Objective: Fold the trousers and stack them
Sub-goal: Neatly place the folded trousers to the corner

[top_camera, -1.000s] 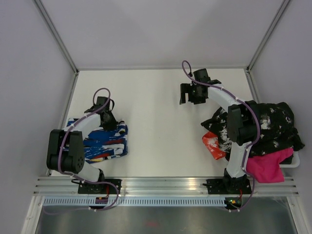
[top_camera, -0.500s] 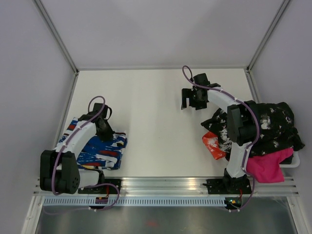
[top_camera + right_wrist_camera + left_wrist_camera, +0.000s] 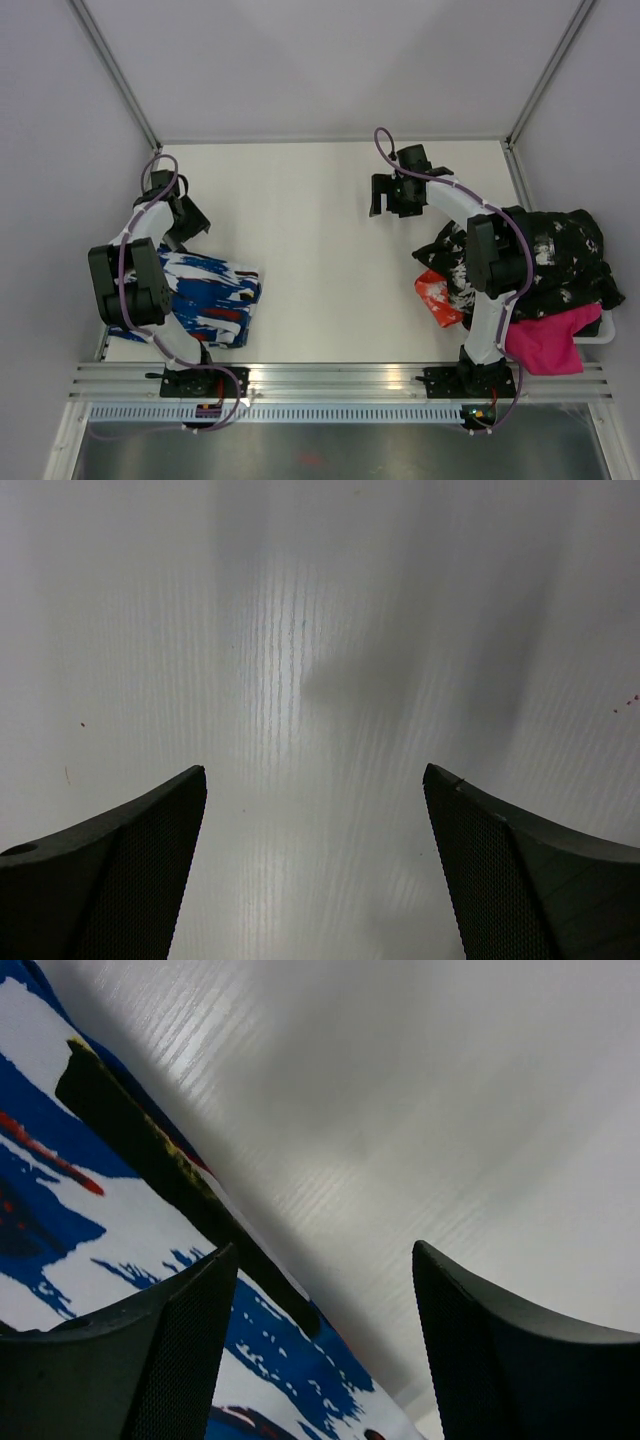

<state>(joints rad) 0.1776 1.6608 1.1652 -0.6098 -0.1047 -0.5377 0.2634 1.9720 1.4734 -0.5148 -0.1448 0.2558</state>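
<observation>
Fold looks finished: the trousers (image 3: 212,300) lie folded flat.
Your left gripper (image 3: 325,1260) hangs spread and empty just past their far edge; the right gripper (image 3: 315,775) is likewise spread, well apart from them. Next, stacking needs a fresh grasp.

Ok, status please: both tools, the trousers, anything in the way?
Left tool open, empty, beside trousers. Right tool open, empty, over table. Trousers folded flat. Clothes pile far right, not blocking.

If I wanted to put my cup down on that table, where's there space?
The widest bare stretch of table runs down the middle, between the folded trousers on the left and the pile of clothes on the right. The near right corner is crowded with that pile; the left gripper hangs open at the trousers' far edge.
</observation>
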